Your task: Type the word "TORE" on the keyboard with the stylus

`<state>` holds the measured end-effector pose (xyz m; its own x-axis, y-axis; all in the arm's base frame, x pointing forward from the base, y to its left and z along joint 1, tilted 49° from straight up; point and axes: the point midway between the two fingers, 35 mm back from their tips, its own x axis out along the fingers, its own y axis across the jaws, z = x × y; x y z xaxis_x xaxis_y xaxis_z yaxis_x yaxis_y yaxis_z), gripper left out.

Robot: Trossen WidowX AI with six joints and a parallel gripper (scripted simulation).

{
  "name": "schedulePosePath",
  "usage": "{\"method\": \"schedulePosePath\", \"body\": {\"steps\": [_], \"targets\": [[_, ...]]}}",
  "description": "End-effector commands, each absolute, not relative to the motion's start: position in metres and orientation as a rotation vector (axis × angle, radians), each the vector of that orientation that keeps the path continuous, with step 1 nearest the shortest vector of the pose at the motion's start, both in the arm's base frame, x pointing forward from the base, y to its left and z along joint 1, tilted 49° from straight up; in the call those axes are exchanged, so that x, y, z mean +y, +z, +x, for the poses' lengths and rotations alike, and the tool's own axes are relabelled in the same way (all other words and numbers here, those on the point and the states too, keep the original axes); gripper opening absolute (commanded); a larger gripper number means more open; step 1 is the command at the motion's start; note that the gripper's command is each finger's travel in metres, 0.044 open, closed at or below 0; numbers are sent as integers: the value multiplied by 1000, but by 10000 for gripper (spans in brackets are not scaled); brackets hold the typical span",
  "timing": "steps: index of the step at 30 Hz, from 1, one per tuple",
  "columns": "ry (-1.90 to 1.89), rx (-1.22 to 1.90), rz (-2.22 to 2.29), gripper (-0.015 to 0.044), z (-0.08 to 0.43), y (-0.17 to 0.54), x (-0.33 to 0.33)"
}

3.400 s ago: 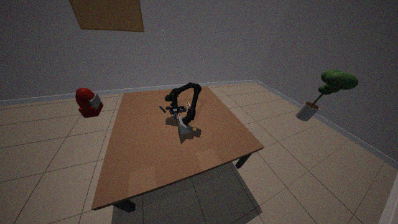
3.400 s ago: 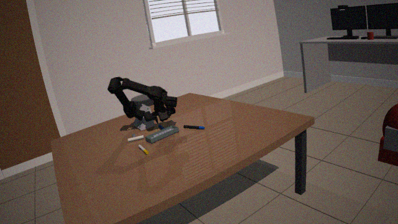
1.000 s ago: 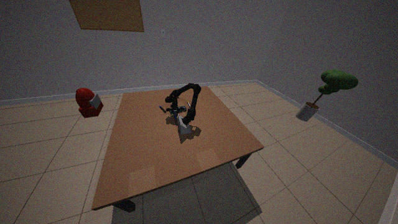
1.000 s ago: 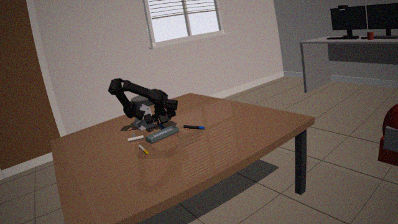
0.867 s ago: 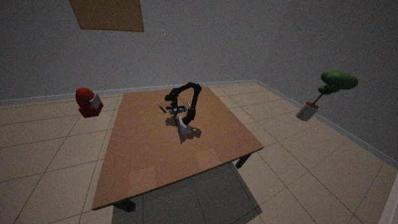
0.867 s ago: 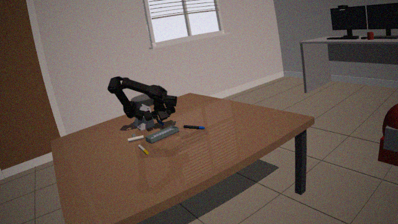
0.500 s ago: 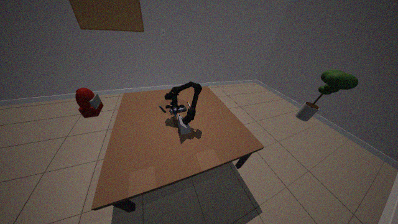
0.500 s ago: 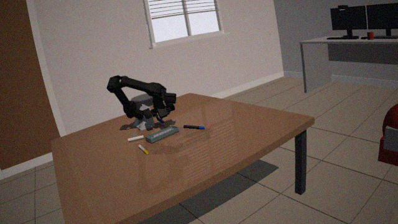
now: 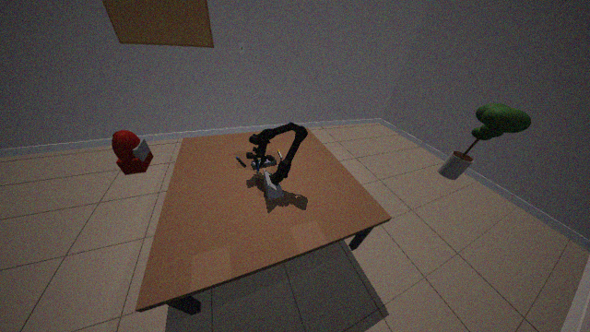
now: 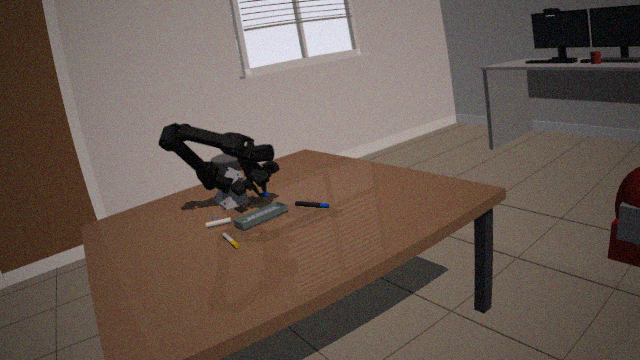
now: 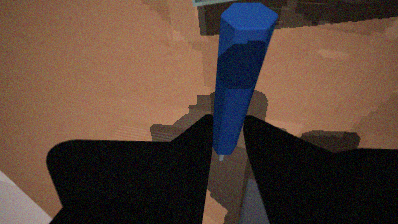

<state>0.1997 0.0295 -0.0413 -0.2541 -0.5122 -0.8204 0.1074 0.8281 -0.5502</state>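
Note:
The keyboard (image 10: 261,216) is a small grey-green bar with light keys, lying on the wooden table (image 10: 350,240) (image 9: 207,207). In the top view it is partly hidden by the arm. My gripper (image 11: 227,122) is shut on the blue stylus, whose thick end points to the top of the wrist view. The stylus (image 11: 235,85) (image 10: 265,194) (image 9: 258,166) is off the keyboard, over the table on the arm base's side of it. Single keys and letters are too small to read.
A black marker with a blue end (image 10: 311,204) (image 9: 241,161) lies beside the keyboard. On its other side lie a white marker (image 10: 218,222) and a white marker with a yellow end (image 10: 230,240). The grey arm base (image 9: 273,188) stands behind the keyboard in the exterior view.

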Motion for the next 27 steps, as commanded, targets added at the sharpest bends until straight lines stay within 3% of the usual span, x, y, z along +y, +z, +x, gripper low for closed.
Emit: {"method": "schedulePosePath", "body": {"steps": [1, 27], "targets": [[-491, 1652, -348, 0, 209, -39, 27], [-146, 1088, -581, 0, 259, 6, 20]]}}
